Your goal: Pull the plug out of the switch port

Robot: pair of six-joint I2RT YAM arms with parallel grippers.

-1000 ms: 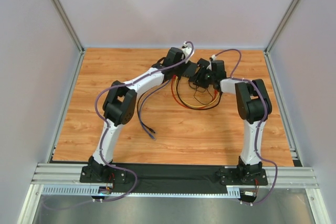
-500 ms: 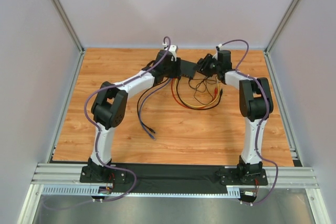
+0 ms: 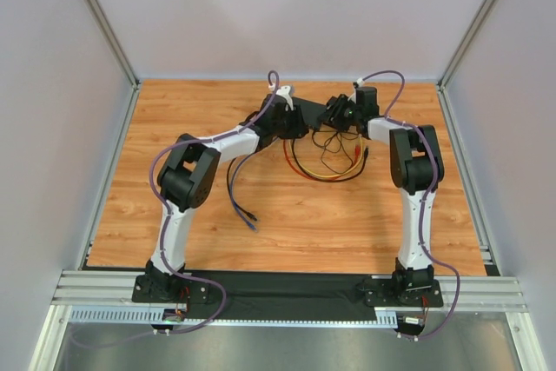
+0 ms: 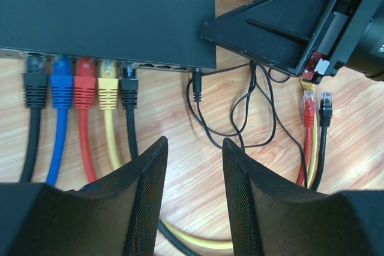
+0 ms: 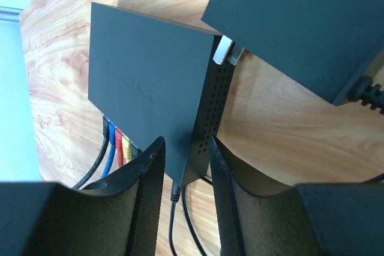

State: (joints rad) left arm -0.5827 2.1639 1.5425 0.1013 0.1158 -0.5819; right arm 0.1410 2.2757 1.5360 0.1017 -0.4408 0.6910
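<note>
The black switch carries black, blue, red, yellow and black plugs over the wood-grain table.

The switch is being cut off by the top edge in the left wrist view. The lower parts of the plugged cables are being hidden behind the left pincer. From above, the sockets are being shown too small to tell. Whether the switch is being squeezed by the right pincer cannot be told.

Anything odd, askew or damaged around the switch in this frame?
Nothing looks damaged or spilled. Five plugs sit straight in the switch. The only untidy spot is to its right: a loose red plug and black plug lie on the table, beside a tangled thin black wire.
</note>
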